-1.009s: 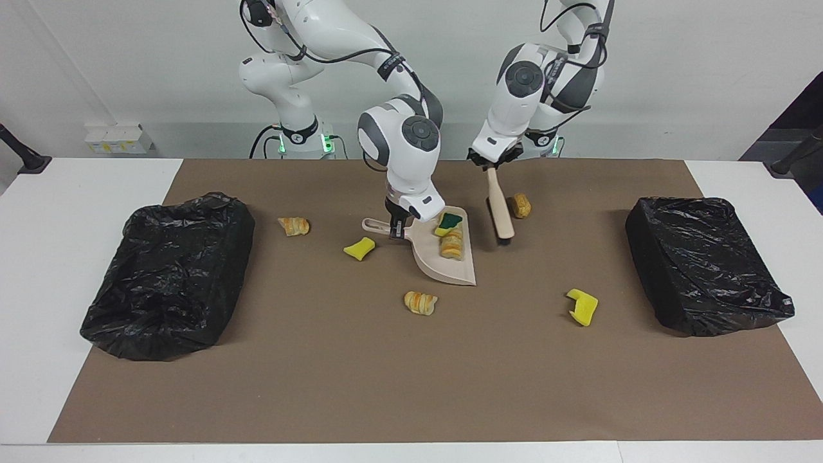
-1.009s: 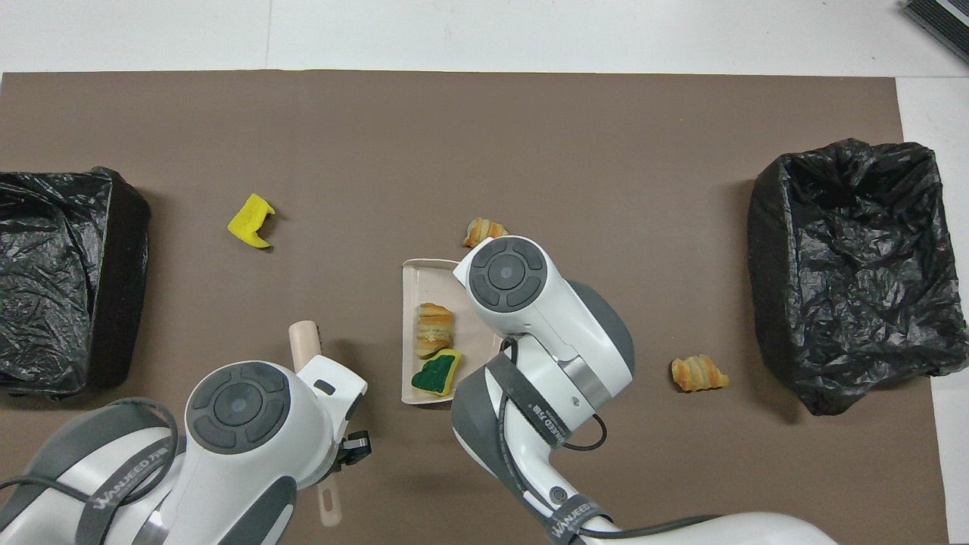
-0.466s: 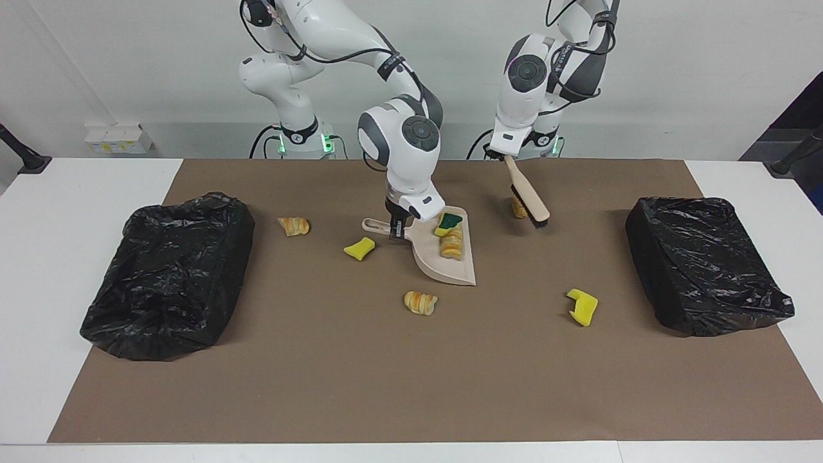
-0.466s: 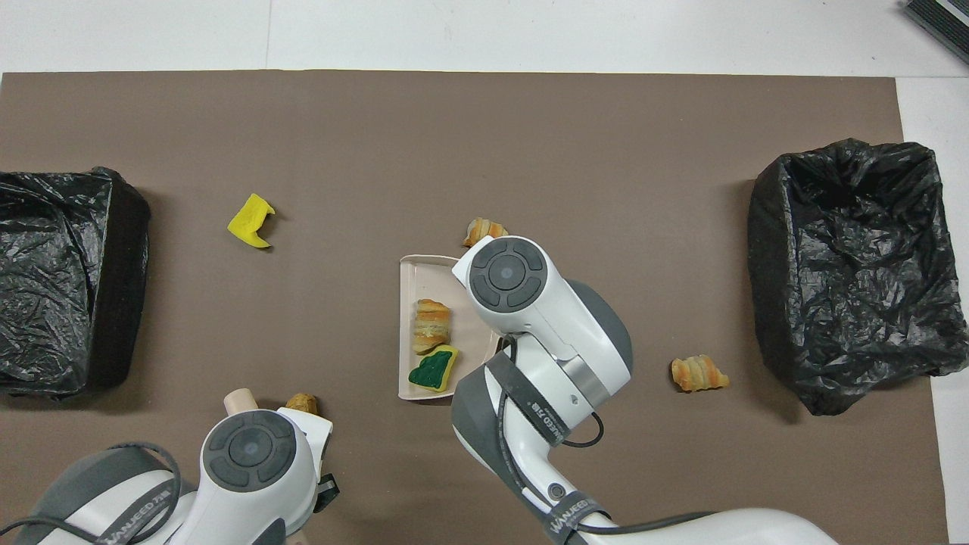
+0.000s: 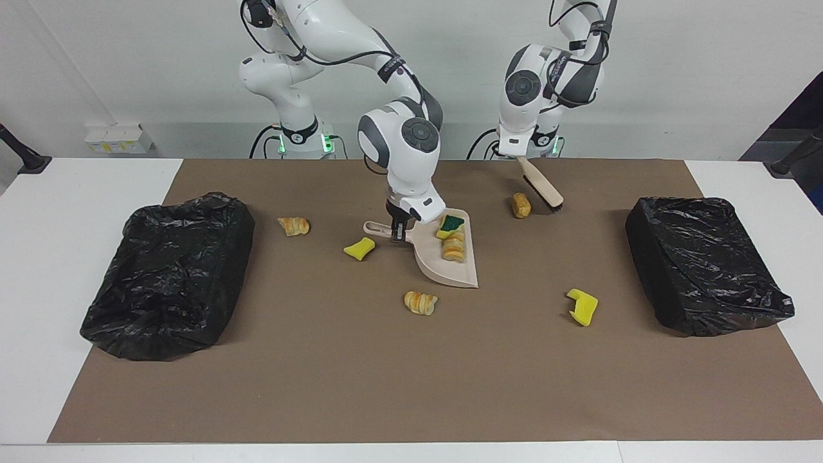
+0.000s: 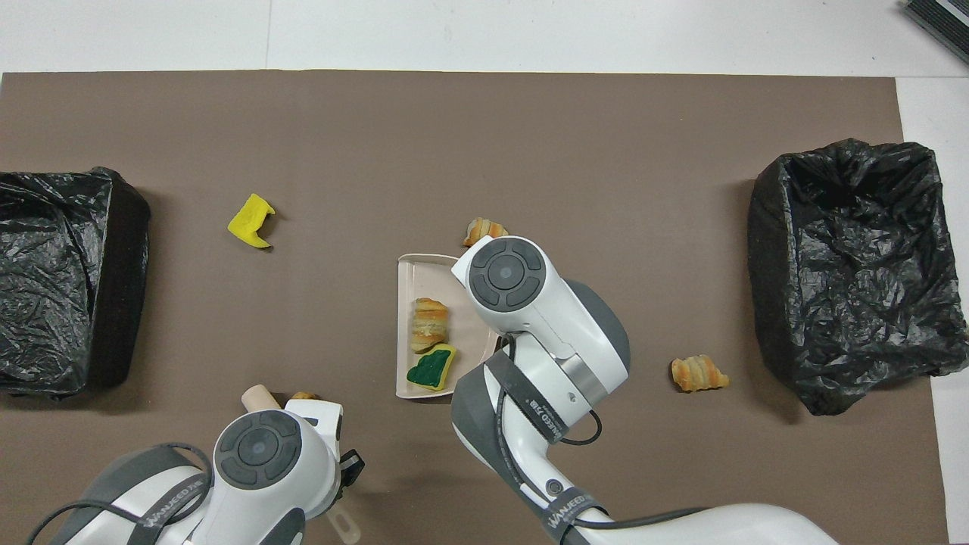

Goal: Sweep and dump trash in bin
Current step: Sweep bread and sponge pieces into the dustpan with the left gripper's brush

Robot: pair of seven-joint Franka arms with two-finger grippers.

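Where arm links read "WANJEED", right end effector [image 5: 397,226] pinches dustpan [image 5: 445,263], left [image 5: 518,156] pinches brush [image 5: 542,186].

Seven bits of trash: a green-faced sponge chunk [image 5: 451,225] and a pastry [image 5: 453,246] lie mid-frame; a yellow chunk [image 5: 359,249] and a pastry [image 5: 293,226] left of them; a pastry [image 5: 420,302] below; a pastry [image 5: 521,205] upper right; a yellow chunk [image 5: 582,307] lower right.

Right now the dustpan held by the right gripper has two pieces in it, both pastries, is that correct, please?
Not quite. The dustpan held by the right gripper does carry two pieces, but only one is a pastry; the other is a green-faced sponge chunk. The facing view shows this.
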